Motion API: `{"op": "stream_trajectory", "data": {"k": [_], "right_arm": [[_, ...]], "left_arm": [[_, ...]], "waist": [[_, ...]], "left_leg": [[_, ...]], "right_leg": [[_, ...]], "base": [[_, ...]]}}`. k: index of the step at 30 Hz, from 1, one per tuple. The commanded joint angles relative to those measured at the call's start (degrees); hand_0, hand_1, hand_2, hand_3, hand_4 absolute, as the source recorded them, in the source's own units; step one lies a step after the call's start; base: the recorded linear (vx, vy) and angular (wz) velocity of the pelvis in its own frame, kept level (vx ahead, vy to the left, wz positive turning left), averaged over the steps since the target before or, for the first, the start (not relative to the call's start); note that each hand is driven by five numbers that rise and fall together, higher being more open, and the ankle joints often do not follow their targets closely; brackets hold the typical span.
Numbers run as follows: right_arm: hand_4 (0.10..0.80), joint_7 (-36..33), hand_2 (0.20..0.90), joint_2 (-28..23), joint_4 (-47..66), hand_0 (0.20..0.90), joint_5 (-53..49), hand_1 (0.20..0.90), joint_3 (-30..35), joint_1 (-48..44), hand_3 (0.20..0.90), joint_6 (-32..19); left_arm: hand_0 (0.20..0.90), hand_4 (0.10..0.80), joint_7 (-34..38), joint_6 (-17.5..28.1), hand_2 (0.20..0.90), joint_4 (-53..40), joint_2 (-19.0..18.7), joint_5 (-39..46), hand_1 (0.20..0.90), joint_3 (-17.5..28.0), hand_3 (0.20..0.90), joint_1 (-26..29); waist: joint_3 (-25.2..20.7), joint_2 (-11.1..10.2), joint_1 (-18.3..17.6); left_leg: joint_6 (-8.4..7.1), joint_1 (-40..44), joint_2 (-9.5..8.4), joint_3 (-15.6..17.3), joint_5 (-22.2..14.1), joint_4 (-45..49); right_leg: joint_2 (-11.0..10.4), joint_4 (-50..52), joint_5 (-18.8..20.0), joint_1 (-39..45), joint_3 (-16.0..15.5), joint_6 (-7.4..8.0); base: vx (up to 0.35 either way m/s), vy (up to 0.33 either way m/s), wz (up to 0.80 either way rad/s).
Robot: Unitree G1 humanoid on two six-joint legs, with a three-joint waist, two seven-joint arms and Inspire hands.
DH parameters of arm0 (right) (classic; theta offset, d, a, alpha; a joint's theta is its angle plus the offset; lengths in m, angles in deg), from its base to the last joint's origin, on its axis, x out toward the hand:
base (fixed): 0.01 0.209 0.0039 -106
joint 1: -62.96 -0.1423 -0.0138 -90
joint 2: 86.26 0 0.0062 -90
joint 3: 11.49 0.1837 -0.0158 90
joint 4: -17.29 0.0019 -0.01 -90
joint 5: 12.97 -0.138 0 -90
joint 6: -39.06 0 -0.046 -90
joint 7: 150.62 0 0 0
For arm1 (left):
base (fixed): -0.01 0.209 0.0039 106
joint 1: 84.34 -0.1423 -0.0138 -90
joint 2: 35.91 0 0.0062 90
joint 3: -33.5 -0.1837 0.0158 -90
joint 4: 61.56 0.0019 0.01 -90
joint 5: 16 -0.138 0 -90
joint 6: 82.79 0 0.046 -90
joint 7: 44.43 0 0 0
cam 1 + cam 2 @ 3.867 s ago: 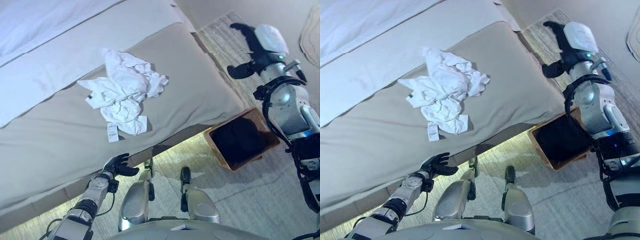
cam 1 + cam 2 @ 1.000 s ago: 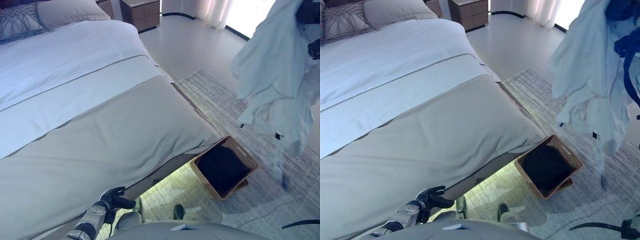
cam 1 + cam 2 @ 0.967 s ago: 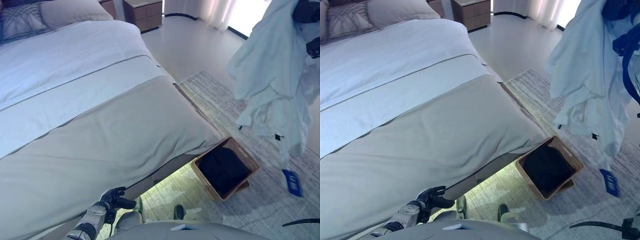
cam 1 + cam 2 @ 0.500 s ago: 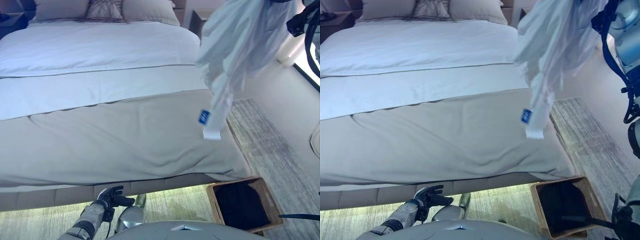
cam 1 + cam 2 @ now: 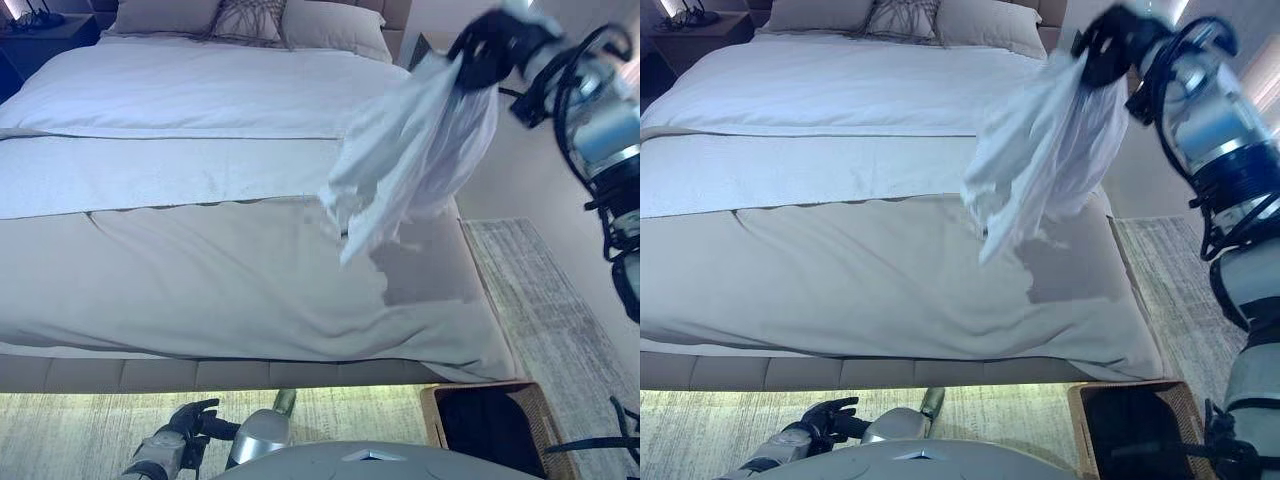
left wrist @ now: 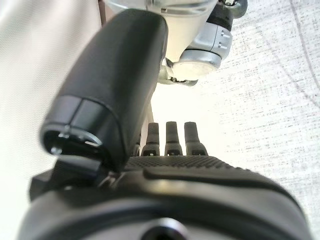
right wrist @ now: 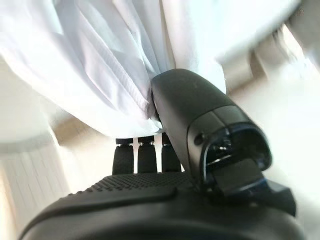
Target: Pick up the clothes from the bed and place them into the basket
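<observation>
My right hand (image 5: pixel 488 48) is raised at the upper right and is shut on a bundle of white clothes (image 5: pixel 410 160). The clothes hang in the air above the right side of the bed (image 5: pixel 200 270), clear of the cover. In the right wrist view the thumb (image 7: pixel 192 112) and fingers pinch the white cloth (image 7: pixel 95 60). The brown basket (image 5: pixel 432 412) stands on the floor by the bed's near right corner, with a dark inside. My left hand (image 5: pixel 185 422) hangs low by the bed's front edge, open and empty; it also shows in the left wrist view (image 6: pixel 170 170).
Pillows (image 5: pixel 250 20) lie at the head of the bed. A dark nightstand (image 5: pixel 40 25) stands at the far left. A pale striped rug (image 5: pixel 560 300) covers the floor to the right of the bed, around the basket.
The camera has moved. The clothes lay on the bed 3.9 s ago; my right hand now holds them up. Since half a second ago the hanging bundle has swung, and its label is out of sight.
</observation>
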Motion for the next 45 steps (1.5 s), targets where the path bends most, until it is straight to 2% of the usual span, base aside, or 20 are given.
{"op": "stream_trajectory", "data": {"k": [1,2,3,5,7,13,15,19,21,23,26,27,28,31,36,37,41,44,45], "right_arm": [[0.8,5.4,0.9,-2.3,-0.1,0.9,2.6,0.9,-0.4,-4.5,0.9,3.0],[0.399,4.6,0.556,-1.3,-0.9,0.556,2.6,0.556,0.1,-4.8,0.499,2.6],[0.1,4.9,0.3,-0.5,-2.9,0.3,4.1,0.3,0.7,-5.2,0.2,0.8],[0.1,5.2,0.3,-0.2,-4.6,0.3,2.9,0.3,-0.5,-6.4,0.2,-0.2],[0.1,2.4,0.3,-0.1,-5.8,0.3,-0.4,0.3,-1.0,-7.7,0.2,-1.4],[0.1,0.8,0.3,-0.6,-3.5,0.3,0.4,0.3,0.5,-6.5,0.2,-2.6],[0.1,-4.3,0.3,-0.3,-2.3,0.3,-2.2,0.3,1.4,-6.1,0.2,-3.4],[0.1,-23.2,0.3,0.6,1.0,0.3,-7.0,0.3,6.6,-6.1,0.2,-10.6],[0.1,-28.0,0.3,0.4,4.1,0.3,-7.9,0.3,10.6,-5.3,0.2,-12.5],[0.1,-27.5,0.3,0.0,7.2,0.3,-7.3,0.3,13.7,-3.6,0.2,-11.9],[0.1,-19.2,0.3,-0.8,9.6,0.3,-4.4,0.3,13.2,-0.4,0.2,-8.0],[0.125,-16.8,0.321,-1.0,9.7,0.321,-2.8,0.321,12.7,0.4,0.225,-7.8],[0.8,-13.4,0.9,-1.3,10.1,0.9,-1.0,0.9,11.4,2.4,0.9,-7.1],[0.8,-6.9,0.9,-0.9,10.0,0.9,3.0,0.9,9.8,5.4,0.9,-6.3],[0.8,0.8,0.9,3.4,3.9,0.9,12.6,0.9,4.8,6.2,0.9,-3.3],[0.8,0.7,0.9,3.7,3.4,0.9,12.8,0.9,4.4,6.0,0.9,-3.1],[0.8,1.1,0.9,7.1,-6.2,0.9,15.9,0.9,-1.2,2.3,0.9,0.7],[0.8,1.7,0.9,8.2,-10.3,0.9,17.3,0.9,-2.4,2.0,0.9,2.5],[0.8,1.6,0.9,8.6,-11.3,0.9,17.3,0.9,-2.2,2.3,0.9,2.6]], "left_arm": [[0.9,0.8,0.9,0.3,0.9,0.5,-2.3,0.5,0.9,-0.5,0.9,1.9],[0.9,0.8,0.9,0.5,0.9,1.2,-2.6,0.9,0.9,-0.4,0.9,2.0],[0.9,0.8,0.8,1.2,0.9,2.3,-2.6,0.8,0.9,0.3,0.9,1.9],[0.9,0.8,1.0,1.3,0.9,2.2,-2.8,0.8,0.9,0.3,0.9,1.4],[0.9,0.8,0.9,1.5,0.9,2.2,-2.9,0.4,0.9,0.1,0.9,0.7],[0.9,0.8,1.0,2.4,0.9,2.2,-2.7,0.0,0.9,0.7,0.9,-0.8],[0.9,0.8,1.0,2.8,0.9,2.2,-2.7,0.0,0.9,0.5,0.9,-1.0],[0.9,0.8,0.9,4.5,0.9,3.0,-2.4,0.3,0.9,-0.1,0.9,-1.1],[0.9,0.8,0.5,5.0,0.9,3.0,-2.3,0.0,0.9,0.1,0.9,-1.0],[0.9,0.8,0.3,4.7,0.9,2.4,-2.3,-0.4,0.9,0.1,0.9,-0.8],[0.9,0.8,0.3,4.2,0.9,1.7,-2.2,-0.6,0.9,0.4,0.9,-0.6],[0.9,0.8,0.2,4.0,0.9,1.5,-2.2,-0.7,0.9,0.6,0.9,-0.6],[0.9,0.8,0.4,3.8,0.9,1.3,-2.2,-0.7,0.9,0.6,0.9,-0.7],[0.9,0.8,0.6,3.4,0.9,0.7,-2.2,-0.6,0.9,0.4,0.9,-1.1],[0.9,0.8,0.4,3.5,0.9,-1.6,-2.7,0.5,0.9,-1.6,0.9,0.1],[0.9,0.8,0.4,3.6,0.9,-1.7,-2.8,0.6,0.9,-1.7,0.9,0.3],[0.9,0.8,0.1,5.5,0.9,-4.7,-4.9,2.5,0.9,-4.3,0.9,4.7],[0.9,0.8,0.7,6.4,0.9,-6.1,-5.1,3.2,0.9,-5.2,0.9,5.6],[0.9,0.8,0.7,6.8,0.9,-6.3,-5.1,3.3,0.9,-5.2,0.9,5.5]], "waist": [[-3.9,-3.0,0.5],[-4.0,-3.0,0.4],[-4.1,-3.1,0.6],[-4.0,-3.3,1.1],[-3.7,-3.4,1.6],[-3.0,-3.5,1.8],[-2.8,-3.5,1.9],[-2.5,-3.1,2.1],[-2.4,-3.0,2.2],[-2.1,-2.8,2.3],[-1.7,-2.6,1.9],[-1.6,-2.5,1.8],[-1.4,-2.5,1.7],[-0.8,-2.6,1.8],[2.2,-2.8,4.0],[2.5,-2.9,4.2],[9.6,-2.8,7.6],[12.4,-2.3,8.9],[13.0,-2.4,9.3]], "left_leg": [[1.23,4.4,-1.5,-0.5,-7.2,0.1],[1.21,4.4,-1.51,-0.3,-7.1,0.1],[1.21,4.3,-1.61,-0.2,-7.1,0.1],[1.18,4.0,-1.66,-0.4,-7.0,0.1],[1.14,3.8,-1.7,-0.8,-6.7,0.1],[1.44,3.2,-2.06,-1.7,-6.5,0.1],[1.52,3.3,-2.07,-1.9,-6.6,0.1],[1.66,3.6,-2.04,-2.1,-6.7,0.1],[1.69,3.7,-2.07,-2.2,-6.9,0.1],[1.77,3.8,-2.15,-2.4,-7.0,0.1],[1.88,3.9,-2.16,-2.4,-7.2,0.1],[1.89,3.9,-2.14,-2.3,-7.2,0.1],[1.96,4.0,-2.05,-2.2,-7.2,0.1],[1.95,4.3,-1.88,-2.2,-7.3,0.1],[1.9,1.4,-1.79,-3.2,-7.1,1.9],[1.89,0.9,-1.81,-3.3,-7.1,2.1],[1.89,-5.4,-2.0,-5.7,-6.2,3.8],[2.0,-7.6,-2.2,-6.9,-5.3,4.0],[1.69,-7.3,-1.9,-7.0,-6.3,3.5]], "right_leg": [[-0.5,3.3,0.8,-1.6,0.5,-1.89],[-0.5,3.4,0.8,-1.6,0.6,-1.91],[-0.5,3.4,0.8,-1.7,0.6,-1.81],[-0.4,3.3,0.8,-1.7,0.6,-1.82],[-0.3,3.4,0.6,-1.6,0.5,-1.89],[-0.2,3.8,0.5,-2.2,1.2,-1.93],[-0.1,4.0,0.3,-2.2,1.3,-1.99],[-0.1,4.6,-0.2,-2.0,1.3,-1.94],[-0.1,5.0,-0.6,-2.0,1.0,-1.89],[-0.2,5.4,-0.8,-2.1,0.6,-1.75],[-0.5,6.0,-0.9,-2.5,0.4,-1.69],[-0.5,6.1,-0.9,-2.7,0.4,-1.69],[-0.6,6.4,-0.9,-2.9,0.4,-1.71],[-0.7,6.9,-1.1,-3.0,0.1,-1.84],[-1.0,8.6,-1.7,-5.1,-1.0,-2.42],[-1.0,8.8,-1.7,-5.5,-1.2,-2.46],[-0.9,10.4,-1.6,-10.7,-3.0,-2.91],[-0.9,10.9,-1.4,-12.4,-4.2,-3.07],[-0.7,11.3,-2.6,-12.4,-3.7,-2.94]], "base": [[0.048,0.008,0.11],[0.07,0.015,0.08],[0.062,0.016,0.01],[0.038,0.01,-0.08],[0.017,0.006,-0.02],[0.008,0.003,0.03],[0.04,0.004,0.13],[0.039,0.003,0.08],[0.036,-0.001,0.01],[0.017,-0.003,0.01],[0.005,0.003,0.03],[0.0,0.0,0.0],[0.044,0.001,0.0],[0.075,0.003,0.01],[0.011,0.003,0.0],[-0.194,-0.083,0.01],[-0.255,-0.11,0.17],[-0.073,-0.057,0.2],[0.025,-0.069,0.17]]}}
